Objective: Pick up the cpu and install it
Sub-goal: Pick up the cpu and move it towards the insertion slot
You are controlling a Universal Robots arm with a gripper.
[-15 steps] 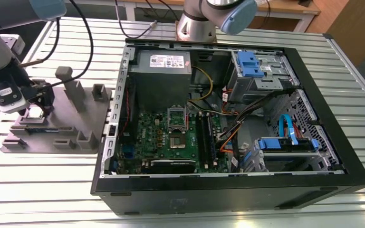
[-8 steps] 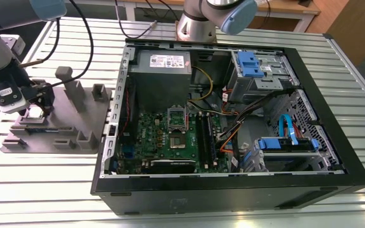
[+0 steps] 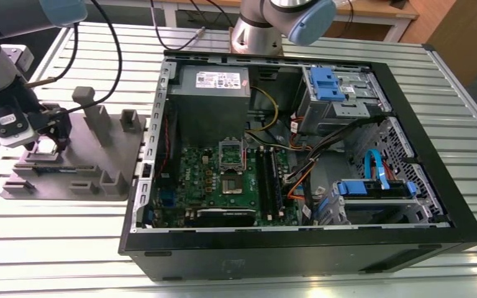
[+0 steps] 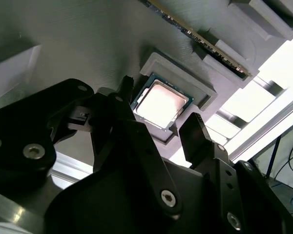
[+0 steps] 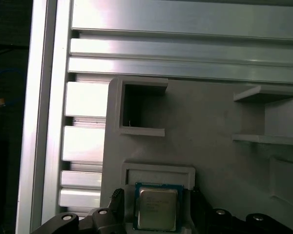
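The cpu (image 5: 156, 208), a small square chip with a shiny silver top, lies flat in a shallow pocket of the grey fixture block (image 5: 210, 122). That block (image 3: 97, 155) sits at the exterior view's left, beside the computer case. My gripper (image 3: 48, 141) hangs right over the pocket. In both wrist views its black fingers (image 5: 119, 207) stand on two opposite sides of the chip (image 4: 161, 105), with a small gap on each side. The gripper (image 4: 161, 117) is open and holds nothing. On the green motherboard (image 3: 213, 186) inside the case, the socket (image 3: 231, 155) shows with its frame raised.
The open black computer case (image 3: 305, 242) takes up the middle of the slatted metal table (image 3: 56, 248). It holds a grey power supply (image 3: 213, 84), blue drive brackets (image 3: 375, 189) and loose cables. Upright pegs (image 3: 97, 118) rise from the fixture block, and a memory stick (image 4: 200, 41) lies in one slot.
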